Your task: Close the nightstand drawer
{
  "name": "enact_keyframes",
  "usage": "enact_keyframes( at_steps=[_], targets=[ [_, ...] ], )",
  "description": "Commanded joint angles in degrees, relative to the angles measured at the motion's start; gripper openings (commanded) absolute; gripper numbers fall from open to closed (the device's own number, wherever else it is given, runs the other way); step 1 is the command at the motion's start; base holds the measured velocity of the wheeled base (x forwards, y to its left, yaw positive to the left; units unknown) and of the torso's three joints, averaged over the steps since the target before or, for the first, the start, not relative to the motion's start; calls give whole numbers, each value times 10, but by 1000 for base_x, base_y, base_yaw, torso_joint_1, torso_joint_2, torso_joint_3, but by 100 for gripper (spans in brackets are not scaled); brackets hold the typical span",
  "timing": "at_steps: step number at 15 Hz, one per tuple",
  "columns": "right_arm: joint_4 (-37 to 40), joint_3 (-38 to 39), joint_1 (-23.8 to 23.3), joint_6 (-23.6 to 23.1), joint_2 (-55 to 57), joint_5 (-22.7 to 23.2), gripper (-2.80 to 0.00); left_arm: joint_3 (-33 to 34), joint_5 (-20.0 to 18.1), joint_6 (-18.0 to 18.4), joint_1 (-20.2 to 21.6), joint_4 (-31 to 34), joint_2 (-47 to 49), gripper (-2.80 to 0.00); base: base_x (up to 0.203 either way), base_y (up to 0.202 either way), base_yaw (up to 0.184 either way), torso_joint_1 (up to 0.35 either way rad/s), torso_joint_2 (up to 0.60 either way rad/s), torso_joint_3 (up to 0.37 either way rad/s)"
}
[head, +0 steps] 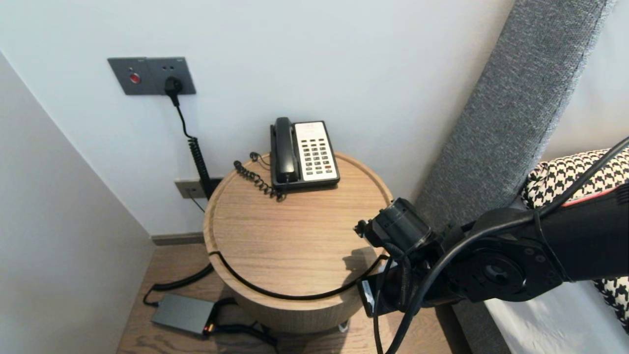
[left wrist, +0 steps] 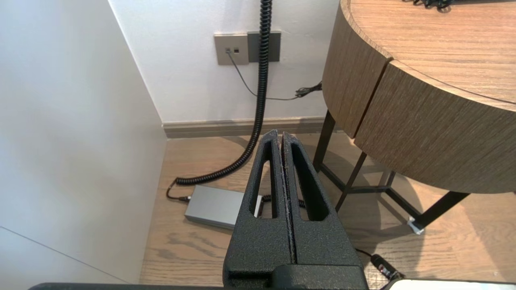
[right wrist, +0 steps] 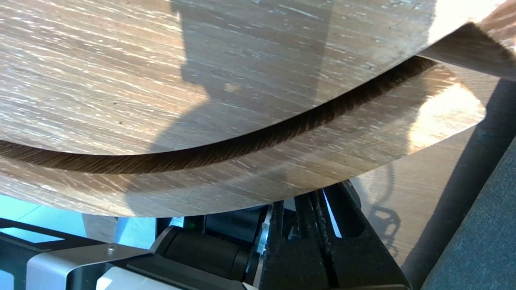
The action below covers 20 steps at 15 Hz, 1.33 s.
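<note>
Right end effector (right wrist: pixel 316 201) closed, empty, at counter (head: pixel 295 246) near-right rim. Phone (head: pixel 304 153) on counter's far edge, handset (head: pixel 285 147) cradled; likely set there so cord (head: pixel 255 179) reaches. Left end effector (left wrist: pixel 281 139) closed, parked low beside counter, above adapter (left wrist: pixel 215 205).

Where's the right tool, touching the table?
Cannot tell: the right wrist view shows the right tool ending at the table rim, no plain gap or contact.

Round light-wood table (head: pixel 295 236) stands upright, a dark curved seam crossing its top
</note>
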Motion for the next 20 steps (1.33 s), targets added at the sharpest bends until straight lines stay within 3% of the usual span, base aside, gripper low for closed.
enact_keyframes(
  at_steps=[1,8,14,20],
  targets=[
    [1,4,2,2,-3,-1,-280,7,0,0,0,0,-1,-280,0,0,0,0,0,0],
    [1,-32,0,-1,9,-23,-280,7,0,0,0,0,-1,-280,0,0,0,0,0,0],
    [2,-11,3,0,4,-24,-280,7,0,0,0,0,-1,-280,0,0,0,0,0,0],
    [-1,127,-6,5,-44,-58,-280,7,0,0,0,0,-1,-280,0,0,0,0,0,0]
  ],
)
